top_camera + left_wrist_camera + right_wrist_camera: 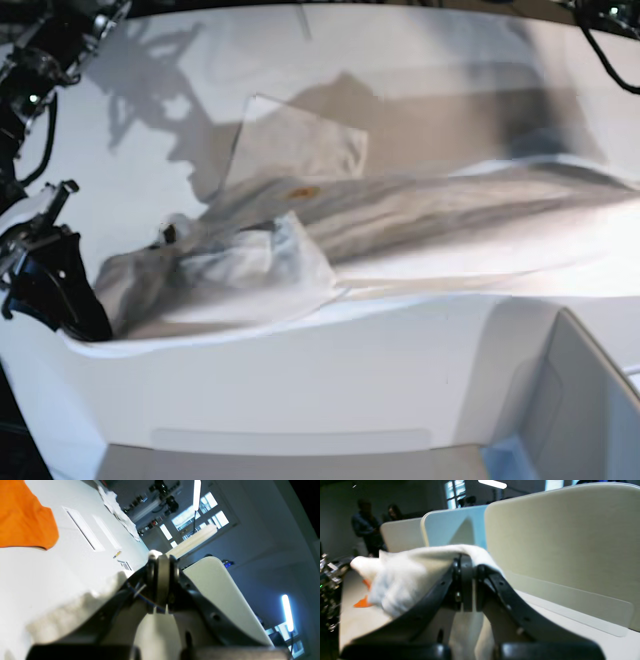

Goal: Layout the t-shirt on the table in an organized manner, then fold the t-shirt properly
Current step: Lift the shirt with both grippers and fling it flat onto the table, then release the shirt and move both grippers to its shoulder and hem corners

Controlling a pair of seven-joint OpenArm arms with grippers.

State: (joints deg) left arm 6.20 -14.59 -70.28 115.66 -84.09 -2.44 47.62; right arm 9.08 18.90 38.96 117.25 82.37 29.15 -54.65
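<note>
The white t-shirt (pixel 300 235) lies pulled out long across the white table (pixel 300 360), bunched at the left with a small orange print spot showing. My right gripper (pixel 467 562) is shut on a fold of the t-shirt (pixel 402 580), which drapes over its fingers. In the base view it (pixel 80 305) is at the shirt's left end. My left gripper (pixel 162 560) is shut, with a bit of white t-shirt (pixel 155 553) pinched at its tip and blurred cloth hanging below left. It is out of the base view, where the shirt runs off to the right.
An orange cloth (pixel 25 517) lies on the table (pixel 50 567) behind my left gripper, and another white cloth (pixel 117 507) lies farther back. Pale divider panels (pixel 557 542) stand beside the table. A grey box with a blue corner (pixel 560 400) is at the front right.
</note>
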